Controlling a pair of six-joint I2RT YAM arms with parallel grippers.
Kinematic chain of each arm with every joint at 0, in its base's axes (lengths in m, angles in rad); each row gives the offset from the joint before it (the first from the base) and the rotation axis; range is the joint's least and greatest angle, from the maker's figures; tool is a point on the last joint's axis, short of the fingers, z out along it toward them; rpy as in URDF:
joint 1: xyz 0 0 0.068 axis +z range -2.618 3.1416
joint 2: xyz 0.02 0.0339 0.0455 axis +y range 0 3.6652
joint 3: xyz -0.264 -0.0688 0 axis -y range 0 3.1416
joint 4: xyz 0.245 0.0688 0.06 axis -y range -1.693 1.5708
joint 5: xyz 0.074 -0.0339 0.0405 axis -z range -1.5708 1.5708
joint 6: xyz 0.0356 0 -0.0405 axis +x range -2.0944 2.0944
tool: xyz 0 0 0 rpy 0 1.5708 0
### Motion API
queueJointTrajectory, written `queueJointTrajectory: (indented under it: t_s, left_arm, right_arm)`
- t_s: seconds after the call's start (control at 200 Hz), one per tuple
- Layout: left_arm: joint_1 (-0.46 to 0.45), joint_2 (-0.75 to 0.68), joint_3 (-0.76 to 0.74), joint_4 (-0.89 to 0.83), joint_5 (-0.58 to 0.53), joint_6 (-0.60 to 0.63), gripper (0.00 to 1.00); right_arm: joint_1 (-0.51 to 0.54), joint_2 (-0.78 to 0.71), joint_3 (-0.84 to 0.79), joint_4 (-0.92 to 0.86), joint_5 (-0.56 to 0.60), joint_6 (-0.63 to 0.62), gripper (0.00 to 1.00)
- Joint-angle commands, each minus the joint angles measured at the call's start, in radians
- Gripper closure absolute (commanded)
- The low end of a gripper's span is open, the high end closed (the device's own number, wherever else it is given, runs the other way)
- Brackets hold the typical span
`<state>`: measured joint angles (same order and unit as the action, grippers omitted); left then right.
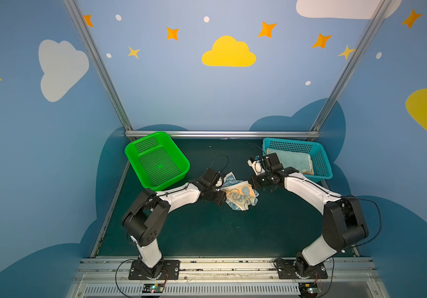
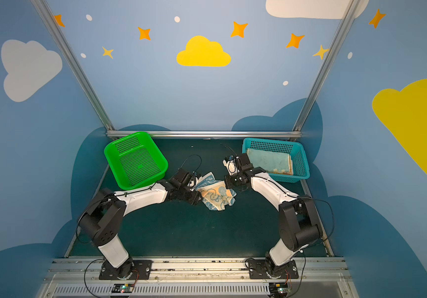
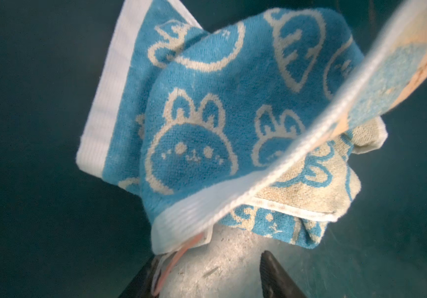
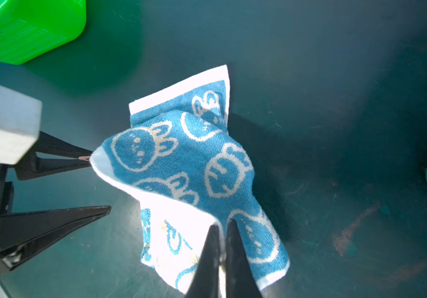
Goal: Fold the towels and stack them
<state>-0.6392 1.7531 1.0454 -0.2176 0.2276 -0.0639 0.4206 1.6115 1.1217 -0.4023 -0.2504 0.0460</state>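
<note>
right gripper (image 4: 222, 225) is clamping tight on the white hem of the blue towel (image 4: 181, 160), jaws closed with the cloth pinched between them; left gripper (image 3: 210, 258) is standing released, jaws clearly apart in both wrist views; one of its fingers (image 4: 60, 154) is just touching the towel's corner, where a small pink tag is showing; the other finger is hanging clear of the cloth.

towel is sitting bunched up mid-table (image 1: 207, 232) between the two grippers in both top views (image 1: 240, 196) (image 2: 216, 196); blue side with white rabbits is facing the wrist cameras, pale reverse with blue outlines is showing from above; one hem is running taut and raised across the left wrist view; can't tell how much of the cloth is actually resting on the surface.

folded towels (image 1: 292, 160) are lying flat inside the teal basket (image 1: 297, 143) at the back right, pale blue one on top, an orange edge peeking out along the near side; green basket (image 1: 159, 165) is sitting at the back left, just beside the left arm's forearm, well apart from the bunched towel.
</note>
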Motion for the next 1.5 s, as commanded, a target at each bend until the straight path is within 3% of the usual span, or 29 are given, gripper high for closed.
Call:
queueJointTrajectory:
  t_s: [0.0, 0.305, 0.776, 1.156, 1.497]
  left_arm:
    - [0.007, 0.04, 0.03, 0.02, 0.016, -0.009, 0.4]
    - [0.008, 0.038, -0.011, 0.092, 0.011, -0.056, 0.4]
    - [0.013, 0.008, -0.155, 0.438, -0.009, -0.278, 0.48]
    - [0.01, 0.034, -0.153, 0.481, 0.041, -0.31, 0.72]
    - [-0.002, 0.048, -0.173, 0.482, 0.024, -0.311, 0.73]
  right_arm:
    - [-0.011, -0.002, -0.011, -0.018, 0.012, 0.011, 1.0]
    - [-0.081, -0.029, -0.009, -0.02, 0.037, 0.034, 1.0]
    - [-0.095, 0.004, -0.01, -0.012, 0.036, 0.026, 1.0]
    - [-0.102, -0.005, -0.013, -0.009, 0.03, 0.03, 1.0]
    - [-0.105, -0.025, -0.018, -0.008, 0.033, 0.032, 1.0]
